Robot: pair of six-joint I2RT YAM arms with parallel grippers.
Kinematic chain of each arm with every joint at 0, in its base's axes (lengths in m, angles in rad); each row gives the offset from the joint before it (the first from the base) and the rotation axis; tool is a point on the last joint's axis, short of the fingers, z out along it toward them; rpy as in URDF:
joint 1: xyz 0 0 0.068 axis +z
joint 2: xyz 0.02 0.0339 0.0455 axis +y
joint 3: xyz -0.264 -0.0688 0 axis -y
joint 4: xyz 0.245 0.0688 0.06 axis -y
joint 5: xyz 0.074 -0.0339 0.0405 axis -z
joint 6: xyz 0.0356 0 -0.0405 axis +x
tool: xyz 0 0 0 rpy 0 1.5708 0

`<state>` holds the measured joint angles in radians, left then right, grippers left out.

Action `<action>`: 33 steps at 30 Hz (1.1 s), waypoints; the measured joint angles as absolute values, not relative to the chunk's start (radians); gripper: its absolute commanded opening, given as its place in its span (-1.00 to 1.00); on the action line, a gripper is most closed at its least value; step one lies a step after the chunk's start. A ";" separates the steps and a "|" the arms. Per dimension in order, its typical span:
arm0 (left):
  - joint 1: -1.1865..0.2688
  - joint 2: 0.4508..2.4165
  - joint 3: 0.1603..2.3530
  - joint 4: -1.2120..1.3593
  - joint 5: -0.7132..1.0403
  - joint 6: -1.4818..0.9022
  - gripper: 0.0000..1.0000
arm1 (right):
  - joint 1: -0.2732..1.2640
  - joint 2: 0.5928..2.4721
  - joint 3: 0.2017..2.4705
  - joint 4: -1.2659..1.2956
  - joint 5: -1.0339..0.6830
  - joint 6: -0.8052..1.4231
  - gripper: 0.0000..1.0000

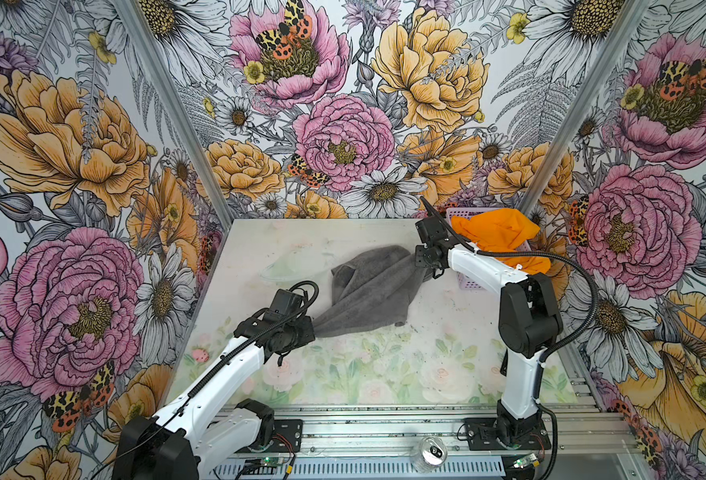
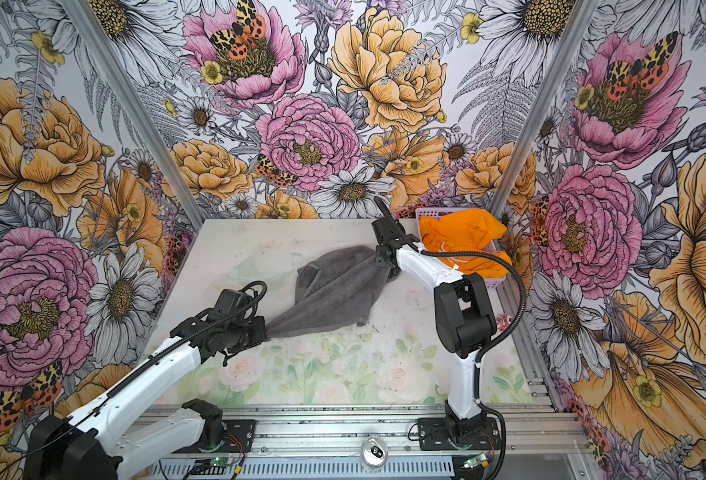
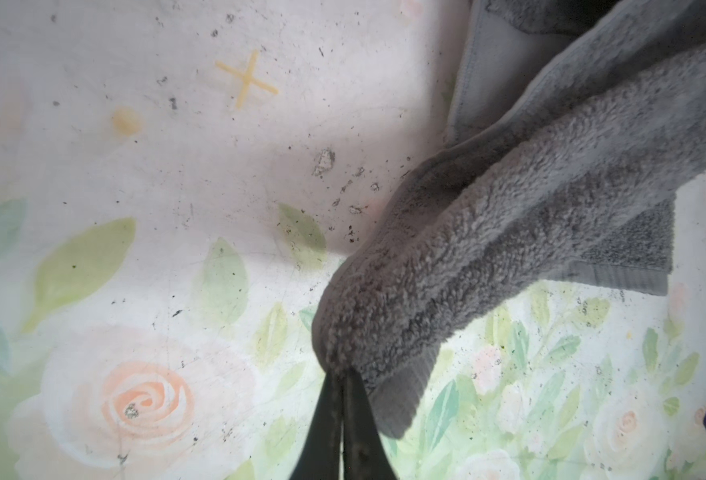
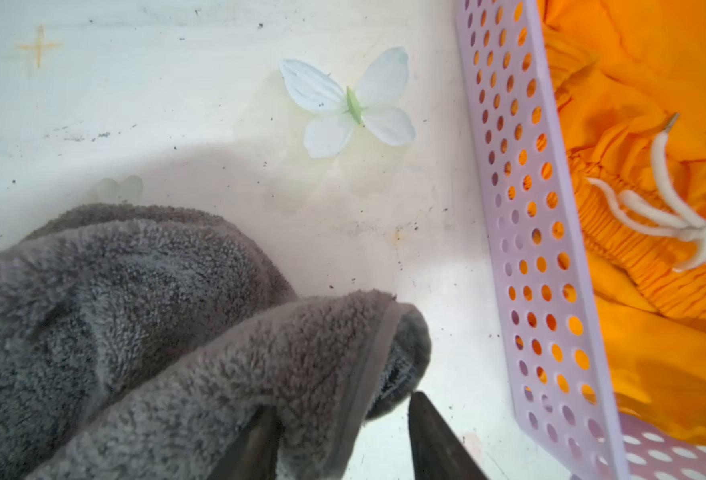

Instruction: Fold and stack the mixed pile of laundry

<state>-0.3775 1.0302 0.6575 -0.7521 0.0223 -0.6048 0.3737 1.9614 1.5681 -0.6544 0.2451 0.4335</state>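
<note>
Dark grey plush terry towel (image 1: 368,286) mid-table, near-left corner pinched tight by left gripper (image 3: 341,376), right gripper (image 4: 343,403) parted astride far-right corner

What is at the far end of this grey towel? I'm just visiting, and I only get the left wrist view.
Observer: The right gripper. Its jaws stand apart around the grey towel's far corner.
Operator: Is there any other laundry?
Observer: Yes, orange shorts, bunched in a lavender basket at the far right corner of the table.
Operator: Does the towel lie flat?
Observer: No. In both top views it is bunched and folded over itself, running from the left gripper to the right one.
</note>
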 measured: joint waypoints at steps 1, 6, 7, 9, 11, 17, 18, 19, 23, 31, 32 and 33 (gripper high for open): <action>-0.377 1.036 0.646 -0.749 0.022 -0.607 -1.00 | 0.378 1.947 1.541 -0.659 0.229 0.429 0.19; -0.374 1.042 0.620 -0.728 0.023 -0.624 -1.00 | 0.458 1.862 1.366 -0.681 0.174 0.441 0.29; -0.373 1.043 0.620 -0.721 0.023 -0.624 -1.00 | 0.474 1.852 1.330 -0.678 0.162 0.449 0.30; -0.368 1.049 0.620 -0.707 0.023 -0.623 -1.00 | 0.500 1.850 1.279 -0.661 0.142 0.459 0.33; -0.364 1.065 0.620 -0.697 0.023 -0.623 -1.00 | 0.501 1.861 1.254 -0.645 0.130 0.472 0.34; -0.357 1.084 0.620 -0.686 0.023 -0.622 -1.00 | 0.480 1.941 1.276 -0.554 0.105 0.486 0.13; -0.355 1.085 0.620 -0.683 0.023 -0.622 -1.00 | 0.479 1.961 1.290 -0.545 0.102 0.483 -0.04; -0.352 1.084 0.620 -0.680 0.023 -0.622 -1.00 | 0.479 1.981 1.306 -0.536 0.103 0.486 -0.23; -0.348 1.083 0.620 -0.673 0.023 -0.622 -1.00 | 0.472 1.994 1.318 -0.505 0.104 0.480 -0.85; -0.362 1.060 0.588 -0.643 0.038 -0.624 -1.00 | 0.392 1.866 1.259 -0.572 0.128 0.431 -0.19; -0.369 1.061 0.583 -0.644 0.037 -0.627 -1.00 | 0.381 1.850 1.274 -0.598 0.130 0.417 -0.05; -0.380 1.064 0.577 -0.644 0.037 -0.630 -1.00 | 0.375 1.843 1.296 -0.622 0.128 0.408 0.03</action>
